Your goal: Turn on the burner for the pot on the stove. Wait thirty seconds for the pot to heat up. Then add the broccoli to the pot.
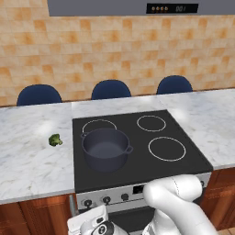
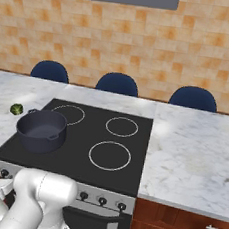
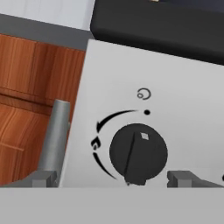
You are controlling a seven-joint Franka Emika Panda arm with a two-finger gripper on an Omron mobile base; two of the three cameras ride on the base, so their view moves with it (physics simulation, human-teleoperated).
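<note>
The dark blue-grey pot (image 1: 105, 148) (image 2: 41, 130) stands without a lid on the front-left ring of the black stove (image 1: 137, 137) (image 2: 82, 148). The small green broccoli (image 1: 55, 140) (image 2: 16, 109) lies on the marble counter left of the stove. In the hand view my gripper (image 3: 113, 178) is open, close in front of the silver panel. One dark round knob (image 3: 138, 153) lies between the fingertips (image 3: 43, 177), nearer the right one and touching neither. The knob's ridge stands almost upright, with a white mark near its top. The jaws hold nothing.
Wooden cabinet fronts (image 3: 26, 96) and a grey vertical bar (image 3: 54, 135) lie left of the panel. More knobs (image 1: 106, 199) (image 2: 102, 200) line the stove front. Three blue chair backs (image 1: 111, 89) stand behind the counter, and the range hood (image 1: 137, 7) hangs above.
</note>
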